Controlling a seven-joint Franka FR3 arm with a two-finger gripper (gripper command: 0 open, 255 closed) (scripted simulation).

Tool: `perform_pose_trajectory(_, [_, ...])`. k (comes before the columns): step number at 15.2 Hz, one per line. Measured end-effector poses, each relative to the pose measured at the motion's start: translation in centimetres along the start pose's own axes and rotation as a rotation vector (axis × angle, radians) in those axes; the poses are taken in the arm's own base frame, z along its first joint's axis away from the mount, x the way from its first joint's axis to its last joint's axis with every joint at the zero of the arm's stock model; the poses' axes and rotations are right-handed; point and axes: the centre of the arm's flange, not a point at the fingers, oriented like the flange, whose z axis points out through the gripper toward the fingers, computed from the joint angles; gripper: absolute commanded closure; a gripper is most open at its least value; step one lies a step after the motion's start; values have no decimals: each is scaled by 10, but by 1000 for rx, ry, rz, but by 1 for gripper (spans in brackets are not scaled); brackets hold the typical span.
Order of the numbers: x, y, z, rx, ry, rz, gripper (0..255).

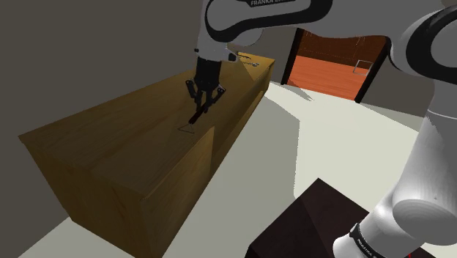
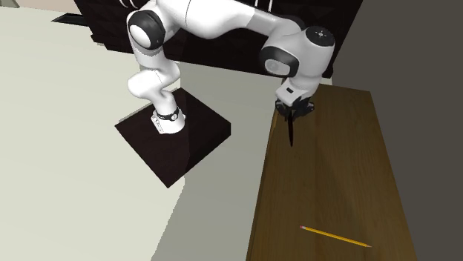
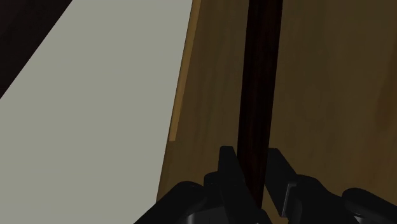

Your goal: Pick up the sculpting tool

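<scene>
— What do our fingers (image 3: 230,173) hold?
— They're clamped tight on the sculpting tool (image 3: 257,76). We grip it partway along so the dark shaft lies crosswise between the fingers (image 2: 292,115).
— Over what?
— The wooden counter (image 2: 334,170), near its long edge on the stand's (image 2: 189,144) side. A pencil (image 2: 334,236) lies well apart. Beyond, we see pale floor (image 1: 293,139) and a doorway (image 1: 337,62) onto an orange-floored room.

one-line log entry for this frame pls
gripper: shut on sculpting tool | tool: dark rod, held roughly level over wooden counter | yellow pencil: lying on counter, apart from gripper
</scene>
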Motion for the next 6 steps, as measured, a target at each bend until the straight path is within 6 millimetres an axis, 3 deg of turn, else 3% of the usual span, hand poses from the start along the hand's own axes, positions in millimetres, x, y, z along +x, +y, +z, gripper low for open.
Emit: perform_pose_trajectory(6, [-5,-1,-30,0,0,0,255])
